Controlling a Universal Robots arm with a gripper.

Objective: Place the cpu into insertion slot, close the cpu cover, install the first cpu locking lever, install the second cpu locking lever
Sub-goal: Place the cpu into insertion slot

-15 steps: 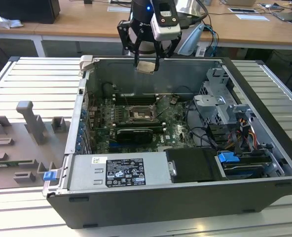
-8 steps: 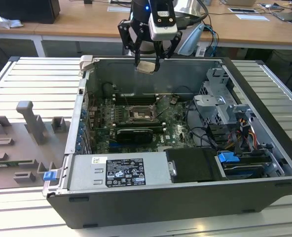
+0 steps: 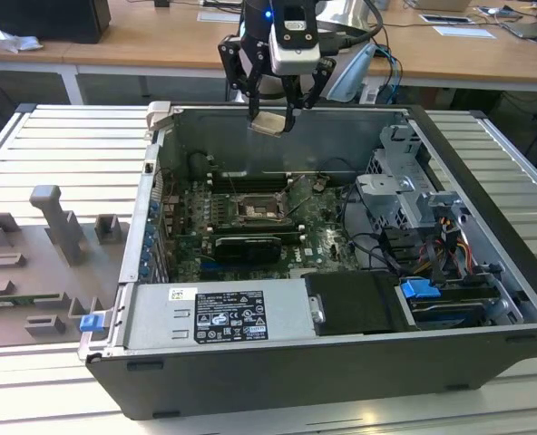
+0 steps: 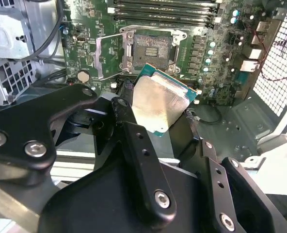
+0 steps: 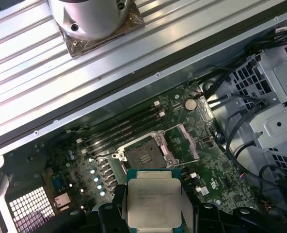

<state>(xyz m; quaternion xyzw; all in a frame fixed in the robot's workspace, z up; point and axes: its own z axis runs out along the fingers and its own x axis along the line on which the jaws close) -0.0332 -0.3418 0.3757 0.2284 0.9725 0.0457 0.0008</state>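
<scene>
With the gripper (image 3: 272,114) clamped on the cpu (image 4: 158,104), well clear above the uncovered insertion slot (image 3: 254,210), I judged squaring its tilted edges to the socket mattered most.

Black label (image 3: 216,315) on power supply (image 3: 287,315): dense print and symbols, too small to read. Cpu (image 5: 154,198) top: faint etched lines, illegible.

cpu (image 4: 155,104): pale metal top with a dull brushed sheen; green board edge.
insertion slot (image 4: 152,48): dark matt centre, shiny silver metal rim.
cpu cover (image 4: 106,57): thin bare metal, bright, reflective.
gripper (image 4: 155,115): smooth matt black, silver screw heads.
surface (image 3: 504,145): ribbed pale metal, satin.
computer case (image 3: 250,381): dark matt shell, grey sheet metal inside.
</scene>
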